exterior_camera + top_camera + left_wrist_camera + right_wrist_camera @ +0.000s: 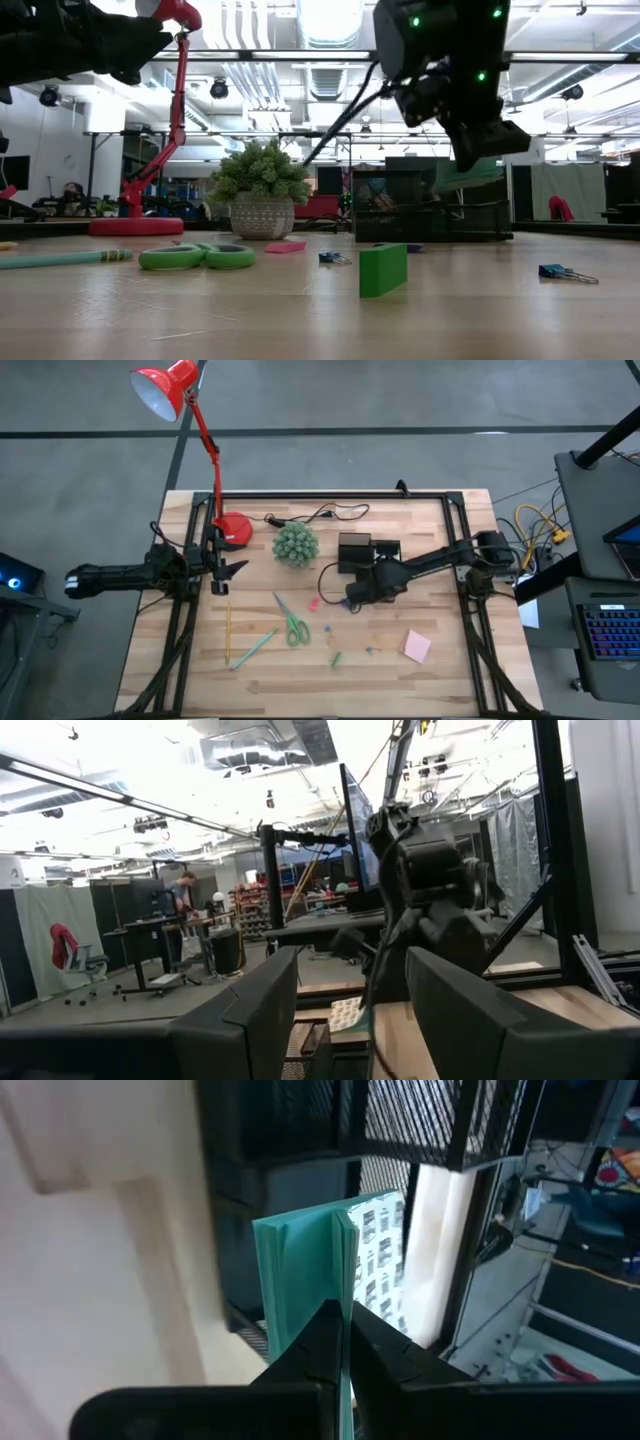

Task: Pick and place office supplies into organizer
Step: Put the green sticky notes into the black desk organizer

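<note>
My right gripper (354,598) hangs just in front of the black mesh organizer (366,550), shut on a thin teal-green pad with a white printed face (300,1275). In the low view that gripper (480,148) is well above the table. Green-handled scissors (292,623), a yellow pencil (228,632), a light green pen (255,648) and a pink sticky pad (417,646) lie flat on the wood. A small green block (383,268) stands on edge. My left gripper (228,568) waits open at the table's left, above the wood. My right gripper pinches the pad's near edge (343,1295) between its two fingers, which slant down toward the organizer. The pad stands out beyond the fingertips, edge-on to them. It is lifted clear of the table, in front of the organizer's mesh wall (420,1120).
A round green plant (296,544) sits left of the organizer, and a red desk lamp (232,528) stands at the far left with its cord (320,514) along the far edge. Small clips (560,272) and coloured bits (313,603) are scattered near the middle.
</note>
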Robot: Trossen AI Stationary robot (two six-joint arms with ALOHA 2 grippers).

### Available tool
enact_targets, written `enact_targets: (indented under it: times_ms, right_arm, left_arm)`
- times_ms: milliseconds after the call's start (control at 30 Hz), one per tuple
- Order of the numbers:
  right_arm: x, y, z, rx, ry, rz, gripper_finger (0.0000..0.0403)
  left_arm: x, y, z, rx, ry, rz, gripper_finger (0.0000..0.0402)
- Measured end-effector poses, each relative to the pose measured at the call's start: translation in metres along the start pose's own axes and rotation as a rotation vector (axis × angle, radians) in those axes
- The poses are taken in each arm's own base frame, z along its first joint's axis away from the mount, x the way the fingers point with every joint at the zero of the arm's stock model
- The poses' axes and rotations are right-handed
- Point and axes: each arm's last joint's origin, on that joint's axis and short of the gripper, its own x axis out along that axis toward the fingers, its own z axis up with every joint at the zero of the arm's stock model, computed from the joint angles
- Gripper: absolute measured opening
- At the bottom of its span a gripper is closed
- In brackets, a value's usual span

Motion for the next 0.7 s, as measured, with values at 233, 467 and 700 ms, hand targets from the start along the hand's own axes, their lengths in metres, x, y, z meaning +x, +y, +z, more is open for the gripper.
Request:
enact_targets:
  times_ms: [233, 467, 700]
  right_arm:
    - [0.013, -0.01, 0.006, -0.001, -0.013, -0.01, 0.0008]
    - [0.022, -0.019, 0.01, -0.018, -0.01, -0.001, 0.0008]
    - [0.036, -0.02, 0.008, -0.037, 0.016, 0.014, 0.0008]
  left_arm:
    - [0.0, 0.0, 0.0, 0.001, 0.0, 0.0, 0.0176]
    - [0.0, 0.0, 0.0, 0.001, -0.002, 0.0, 0.0176]
    - [0.0, 0.0, 0.0, 0.001, -0.005, 0.001, 0.0176]
